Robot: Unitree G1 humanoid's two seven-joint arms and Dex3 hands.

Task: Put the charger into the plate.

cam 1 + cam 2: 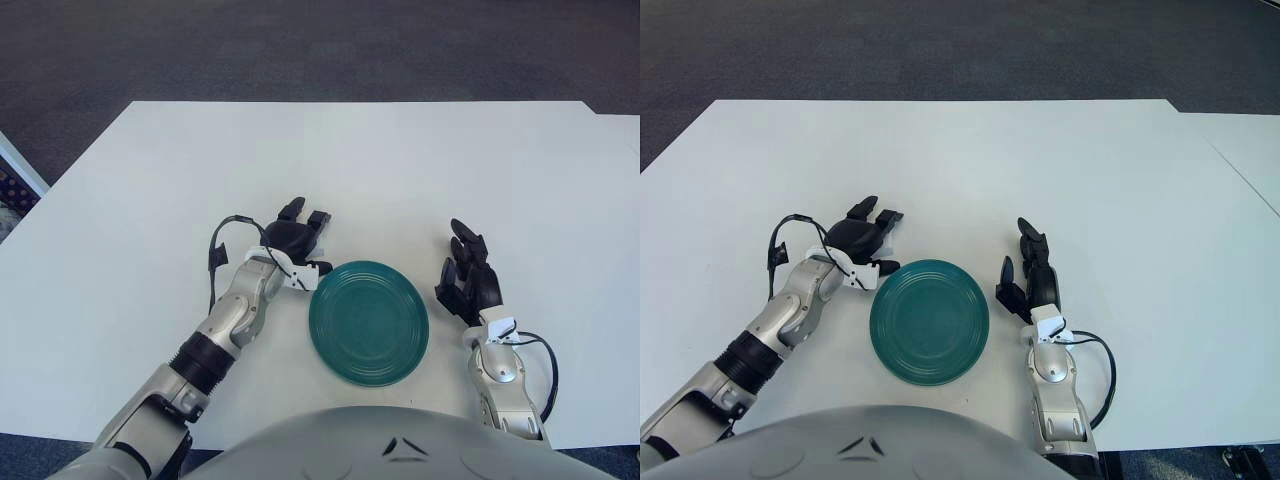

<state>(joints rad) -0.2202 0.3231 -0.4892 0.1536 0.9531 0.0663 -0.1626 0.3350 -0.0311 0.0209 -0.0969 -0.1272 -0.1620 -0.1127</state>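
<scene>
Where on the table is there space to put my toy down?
The white table is bare beyond both hands, and left of the left arm. It's crowded near the front: the left hand sits by the green plate's upper left rim, and the right hand just right of it.

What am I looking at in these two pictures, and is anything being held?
Both pictures come from the stereo camera on a humanoid robot's head, looking down at a white table. They show one scene from slightly different spots. A green plate lies there with nothing in it. The left hand is by the plate's upper left edge. The right hand shows to the plate's right, open and holding nothing. I can make out no charger; the left hand may cover it.
</scene>
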